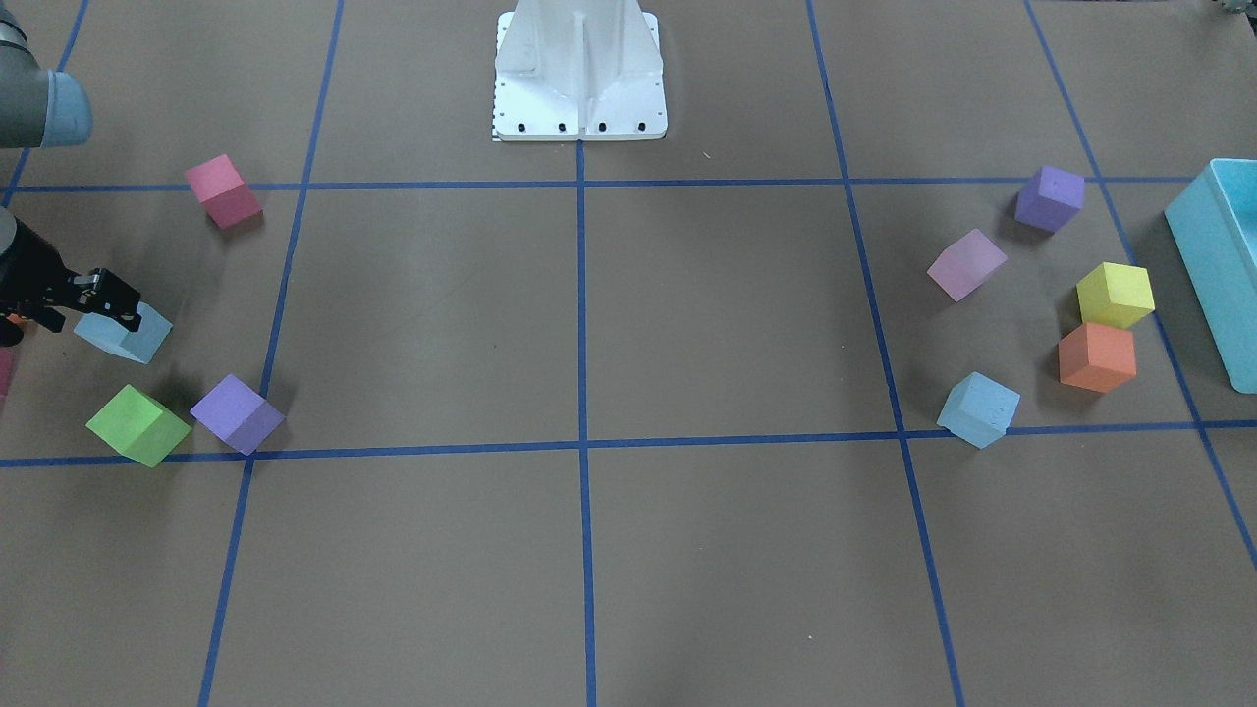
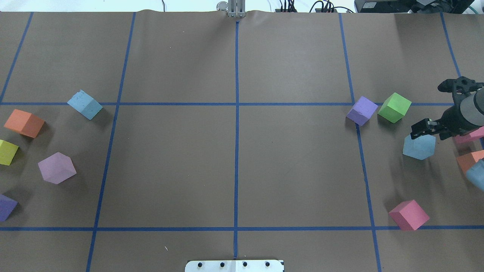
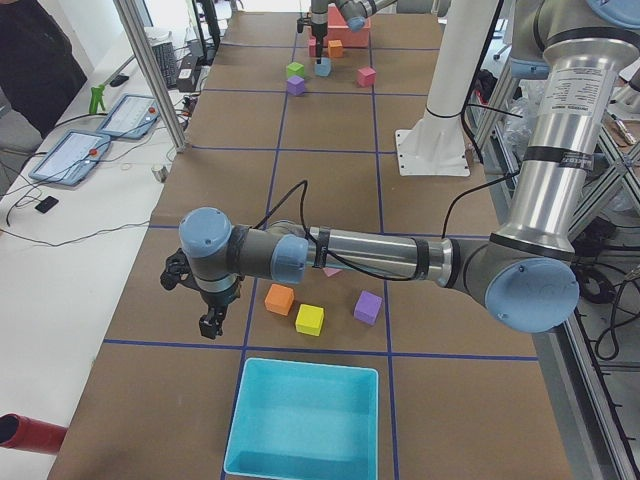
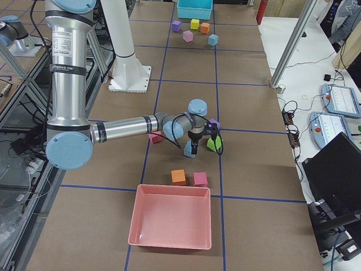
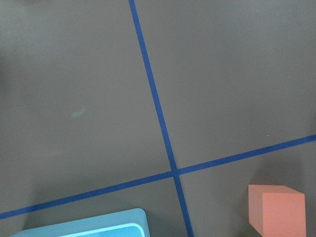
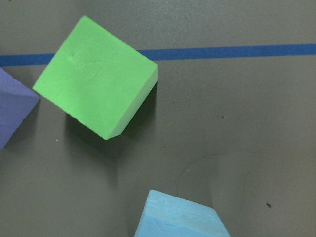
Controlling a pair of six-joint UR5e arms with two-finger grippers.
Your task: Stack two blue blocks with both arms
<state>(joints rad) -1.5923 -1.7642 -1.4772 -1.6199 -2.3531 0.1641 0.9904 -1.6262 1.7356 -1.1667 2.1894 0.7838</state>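
Note:
One pale blue block (image 2: 419,146) lies at the table's right side, at the left in the front-facing view (image 1: 126,334) and at the bottom edge of the right wrist view (image 6: 180,217). My right gripper (image 2: 423,128) hangs just over its far edge, pointing down, with its fingers apart and holding nothing. The other blue block (image 2: 84,104) lies at the far left, by a tape line (image 1: 978,408). My left gripper (image 3: 210,325) shows only in the exterior left view, well above the table near the turquoise bin; I cannot tell whether it is open or shut.
A green cube (image 2: 394,107) and a purple cube (image 2: 362,110) lie just beyond the right blue block, and a pink cube (image 2: 409,214) lies nearer the base. Orange (image 1: 1097,356), yellow (image 1: 1115,295) and purple cubes and the turquoise bin (image 1: 1223,265) surround the left block. A pink tray (image 4: 172,220) sits at the right end.

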